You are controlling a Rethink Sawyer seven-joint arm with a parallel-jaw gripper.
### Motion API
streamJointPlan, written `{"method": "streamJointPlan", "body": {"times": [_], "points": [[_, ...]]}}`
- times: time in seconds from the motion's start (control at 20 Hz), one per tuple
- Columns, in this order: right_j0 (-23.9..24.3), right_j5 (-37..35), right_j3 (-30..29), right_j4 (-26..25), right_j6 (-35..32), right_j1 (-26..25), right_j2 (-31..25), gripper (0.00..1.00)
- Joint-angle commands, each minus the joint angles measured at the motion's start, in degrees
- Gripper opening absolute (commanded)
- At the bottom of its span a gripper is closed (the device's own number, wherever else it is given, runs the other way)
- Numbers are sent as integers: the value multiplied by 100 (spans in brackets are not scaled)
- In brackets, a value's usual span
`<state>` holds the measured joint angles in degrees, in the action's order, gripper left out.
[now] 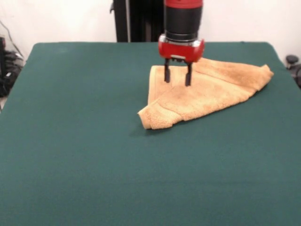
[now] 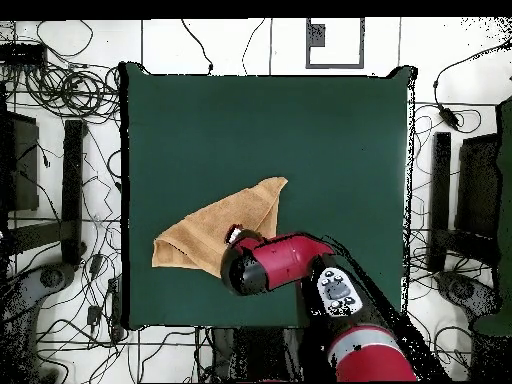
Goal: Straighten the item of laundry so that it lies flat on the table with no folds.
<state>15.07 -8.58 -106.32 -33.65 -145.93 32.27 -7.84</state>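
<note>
Towel (image 1: 207,89) lies folded and bunched on our green bench (image 1: 84,155), where we see the gripper (image 1: 177,79) spread, grasping nothing, over it.

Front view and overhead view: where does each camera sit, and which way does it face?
Front view: across the dark green felt table, facing the robot; shows the red and black arm's lower end with its open gripper over the folded tan-orange terry towel.
Overhead view: above, looking straight down; shows the arm from the bottom edge.
Shared: towel, table, gripper.
</note>
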Motion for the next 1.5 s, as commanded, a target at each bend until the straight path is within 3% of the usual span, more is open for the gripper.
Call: {"method": "streamJointPlan", "body": {"times": [0.05,0.4,0.75,1.15,1.35,1.5], "points": [[-191,478,198,-239,-119,-266,23,100],[-536,730,359,-168,-250,-552,400,100],[-495,648,216,-5,-210,-407,324,100],[-1225,1508,249,59,-541,-1097,1338,100],[-1463,1727,165,135,-454,-1006,1720,100],[-1446,1509,21,61,-280,-662,1744,100]]}}
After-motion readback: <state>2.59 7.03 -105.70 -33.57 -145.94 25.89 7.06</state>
